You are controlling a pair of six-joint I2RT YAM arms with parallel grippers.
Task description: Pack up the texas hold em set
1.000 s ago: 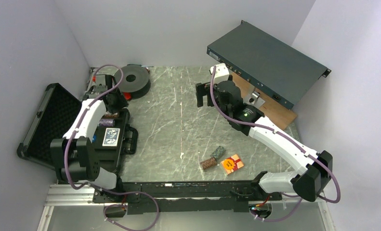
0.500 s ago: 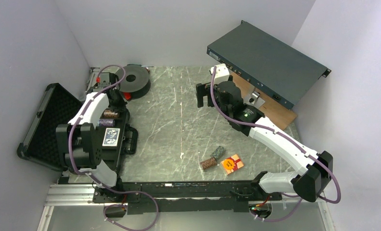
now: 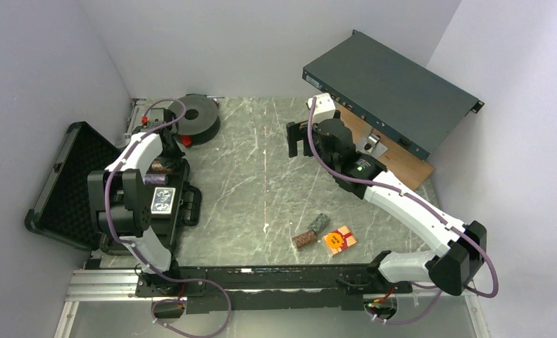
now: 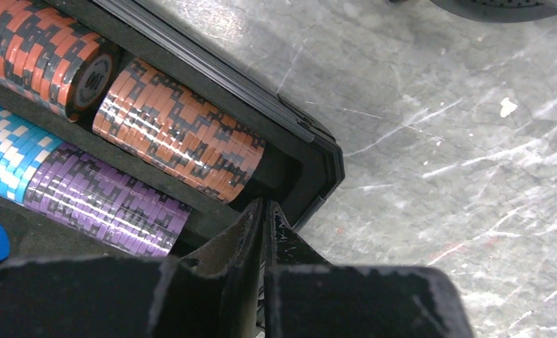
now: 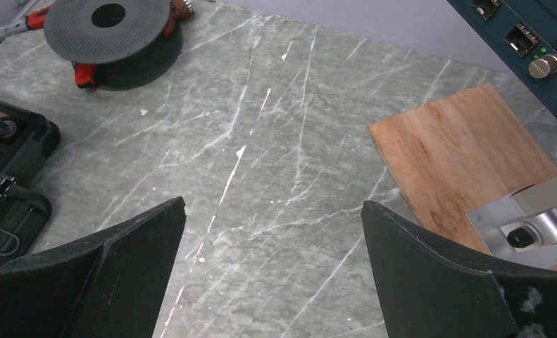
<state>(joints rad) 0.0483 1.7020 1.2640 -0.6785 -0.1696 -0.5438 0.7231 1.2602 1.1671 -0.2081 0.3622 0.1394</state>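
Observation:
The black briefcase lies open at the left, its foam lid tipped back. In it lie a brown chip stack, a purple stack and a blue card deck. My left gripper is shut and empty over the case's far corner. In the left wrist view its tips sit just past an orange-brown stack and a purple stack. A brown stack, a green stack and a red card deck lie on the table. My right gripper is open and empty.
A black round spool stands behind the case and shows in the right wrist view. A large dark-grey metal box leans at the back right above a wooden board. Walls close in on three sides.
My left arm has lowered its gripper, which has shifted slightly toward the case's far end. The right arm and the loose pieces on the table have not moved.

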